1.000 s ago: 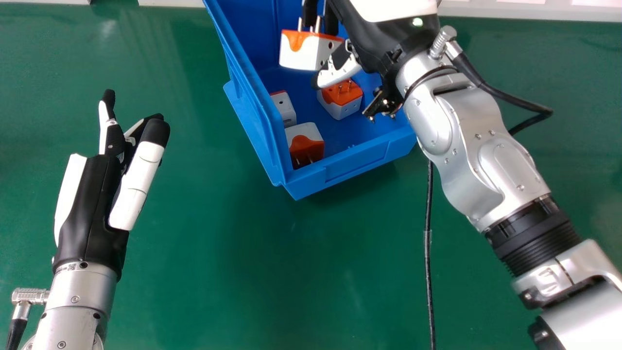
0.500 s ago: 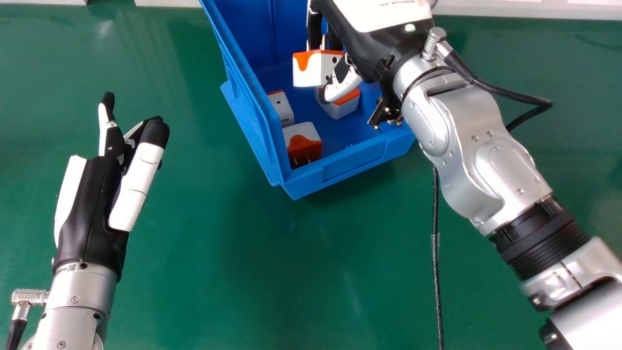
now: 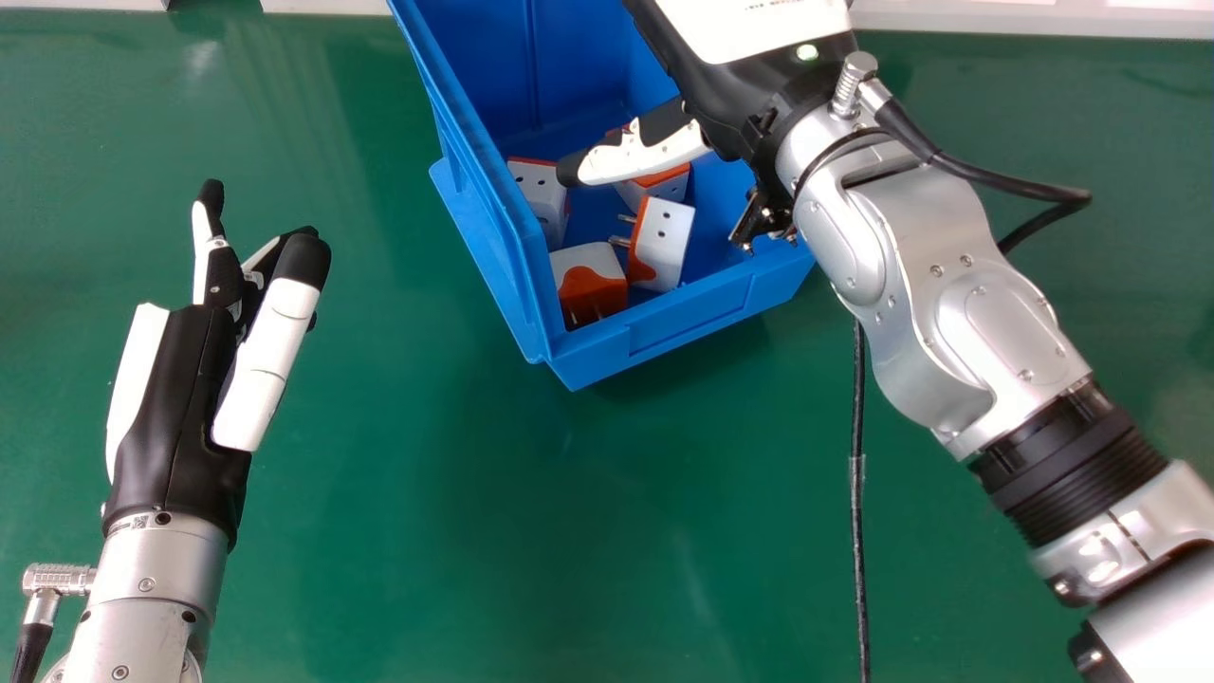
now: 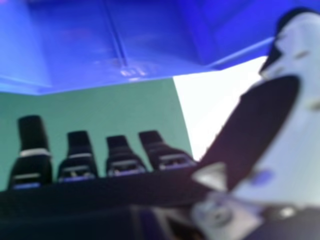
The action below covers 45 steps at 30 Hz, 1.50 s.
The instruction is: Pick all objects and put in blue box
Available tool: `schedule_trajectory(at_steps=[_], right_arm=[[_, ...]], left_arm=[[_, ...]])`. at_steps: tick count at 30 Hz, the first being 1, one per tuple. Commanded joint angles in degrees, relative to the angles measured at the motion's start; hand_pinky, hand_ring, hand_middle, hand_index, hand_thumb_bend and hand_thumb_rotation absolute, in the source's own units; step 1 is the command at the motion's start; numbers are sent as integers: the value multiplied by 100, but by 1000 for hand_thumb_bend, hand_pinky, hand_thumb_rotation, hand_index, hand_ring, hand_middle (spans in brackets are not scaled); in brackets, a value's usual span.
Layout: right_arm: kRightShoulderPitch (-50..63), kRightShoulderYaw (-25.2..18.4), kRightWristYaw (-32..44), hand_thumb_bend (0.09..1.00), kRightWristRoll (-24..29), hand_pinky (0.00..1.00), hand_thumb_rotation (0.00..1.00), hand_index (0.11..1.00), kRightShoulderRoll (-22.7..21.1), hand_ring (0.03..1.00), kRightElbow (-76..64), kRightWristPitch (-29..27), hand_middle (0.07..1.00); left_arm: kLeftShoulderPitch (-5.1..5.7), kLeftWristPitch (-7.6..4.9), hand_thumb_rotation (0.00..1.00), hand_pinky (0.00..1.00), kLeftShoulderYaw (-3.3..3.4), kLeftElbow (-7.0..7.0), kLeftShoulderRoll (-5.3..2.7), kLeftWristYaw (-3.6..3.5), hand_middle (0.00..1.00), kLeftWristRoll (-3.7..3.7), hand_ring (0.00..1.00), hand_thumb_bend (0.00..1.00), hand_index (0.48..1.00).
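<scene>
My right hand (image 3: pixel 749 85) is over the blue box (image 3: pixel 664 328) in the head view, its thumb stretched across the interior and nothing held. Straight fingers of the right hand (image 4: pixel 117 162) line the bottom edge of the right hand view, below the blue box (image 4: pixel 150 35). Inside the box lie white and orange plug adapters: one tilted on its side (image 3: pixel 661 242), one at the near left corner (image 3: pixel 590 280), one by the left wall (image 3: pixel 541 194), and one partly behind the thumb (image 3: pixel 664 187). My left hand (image 3: pixel 190 379) is open over the table at the left.
The green table (image 3: pixel 455 531) surrounds the box. A black cable (image 3: pixel 858 512) runs down the table beneath the right forearm. A pale ledge (image 3: pixel 996 19) borders the table's far edge.
The adapter held by my right hand has dropped into the box and lies tilted near its front wall. The right hand has opened, its thumb swinging out to the left. The left hand is still.
</scene>
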Motion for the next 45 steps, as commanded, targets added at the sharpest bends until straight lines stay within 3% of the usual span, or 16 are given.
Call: schedule_trajectory(at_steps=[1, 12, 19, 26, 29, 34, 38, 40, 42, 45], right_arm=[[-66, -13, -109, 648, -46, 809, 657, 968, -50, 971, -199, -1, 1000], [439, -147, -34, 596, -1, 808, 617, 967, -286, 966, -816, -16, 997], [2111, -552, -64, 512, 158, 795, 534, 962, -383, 958, -2519, 215, 991], [3869, -951, -315, 460, 505, 801, 511, 965, -191, 954, -4016, 158, 988], [4641, -1109, -504, 449, 967, 809, 514, 969, -94, 957, -4305, -111, 987], [5451, -1305, -476, 434, 1815, 797, 529, 969, -90, 947, -4315, -617, 983], [5782, -1433, -467, 435, 2396, 786, 607, 969, -62, 944, -4178, -976, 983], [5902, -1596, -443, 435, 2971, 781, 627, 968, 50, 943, -4019, -1182, 981], [5938, -1730, -421, 454, 3469, 781, 725, 965, 186, 943, -3839, -1332, 981], [5861, -2030, -350, 463, 4449, 786, 762, 964, 585, 943, -3619, -1383, 981]], left_arm=[[-30, -78, 966, 832, 12, -85, 26, 11, 892, 6, 923, 907, 905], [-112, -122, 965, 831, -29, -2, -7, 43, 892, 20, 925, 907, 903], [-182, -260, 950, 845, -21, 187, -22, 52, 893, -29, 929, 903, 904], [-230, -402, 948, 847, 12, 361, -19, 41, 893, -74, 929, 902, 905], [-257, -516, 944, 847, 22, 512, -19, 44, 893, -84, 929, 906, 905], [-333, -784, 937, 846, 53, 900, -7, 0, 893, -158, 929, 918, 905], [-328, -959, 931, 846, 63, 1074, 12, -32, 898, -189, 928, 936, 905], [-333, -1109, 929, 845, 87, 1231, 22, -72, 899, -236, 928, 936, 906], [-335, -1234, 918, 848, 104, 1364, 38, -98, 903, -283, 931, 913, 912], [-294, -1441, 915, 849, 123, 1512, 57, -119, 904, -295, 932, 906, 913]])
